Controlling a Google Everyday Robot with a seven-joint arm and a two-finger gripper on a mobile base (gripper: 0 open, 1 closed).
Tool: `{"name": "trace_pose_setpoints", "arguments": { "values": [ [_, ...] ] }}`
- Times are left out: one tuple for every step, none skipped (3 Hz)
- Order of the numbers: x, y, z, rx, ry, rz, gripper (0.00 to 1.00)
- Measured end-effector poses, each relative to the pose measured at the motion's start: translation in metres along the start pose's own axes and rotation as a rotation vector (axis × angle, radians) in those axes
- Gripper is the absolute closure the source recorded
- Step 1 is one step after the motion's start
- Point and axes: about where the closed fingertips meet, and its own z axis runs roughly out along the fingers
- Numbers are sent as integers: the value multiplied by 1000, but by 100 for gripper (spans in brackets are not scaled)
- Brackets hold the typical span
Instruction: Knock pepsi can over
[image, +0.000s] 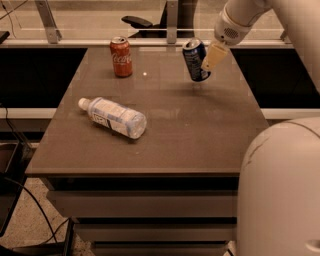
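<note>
The pepsi can (195, 59) is dark blue with a silver top. It is at the far right of the table, tilted with its top leaning left, and its base is just above the tabletop with a shadow under it. My gripper (205, 64) reaches down from the upper right and is shut on the can. One pale finger (213, 56) lies along the can's right side; the other is hidden behind the can.
A red Coca-Cola can (121, 56) stands upright at the far left of the brown table (200, 135). A clear plastic bottle (114, 117) lies on its side at the left middle. My white arm body (280, 190) fills the lower right.
</note>
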Motion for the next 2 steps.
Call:
{"name": "trace_pose_setpoints", "arguments": {
  "values": [
    [2, 1, -3, 41, 54, 3, 100],
    [4, 6, -2, 61, 108, -1, 100]
  ]
}}
